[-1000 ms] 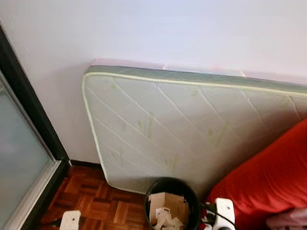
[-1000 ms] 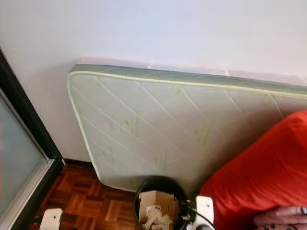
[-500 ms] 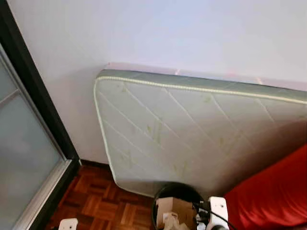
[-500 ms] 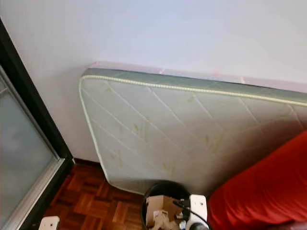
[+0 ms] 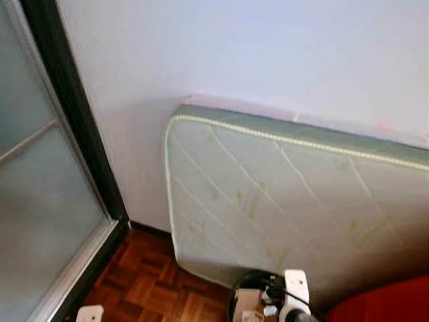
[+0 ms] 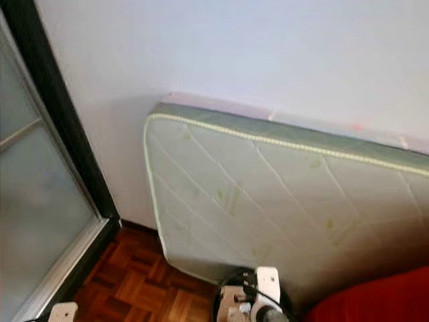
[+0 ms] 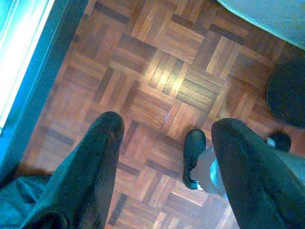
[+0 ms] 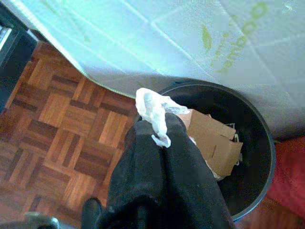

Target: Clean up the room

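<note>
Closer over bin (image 8: 257,143), right end effector (image 8: 159,126) pinches crumpled white tissue (image 8: 155,112).

Right claw (image 8: 159,131) pinched closed on white paper; left claw (image 7: 164,138) spread wide.

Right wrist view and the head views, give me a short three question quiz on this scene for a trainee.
1. True or false: the right gripper is shut on a crumpled white tissue.
2. What lies inside the round black waste bin? A) brown cardboard pieces B) water
3. The quilted white mattress leans against the ____.

Key: 1 true; 2 A; 3 pale wall.
</note>
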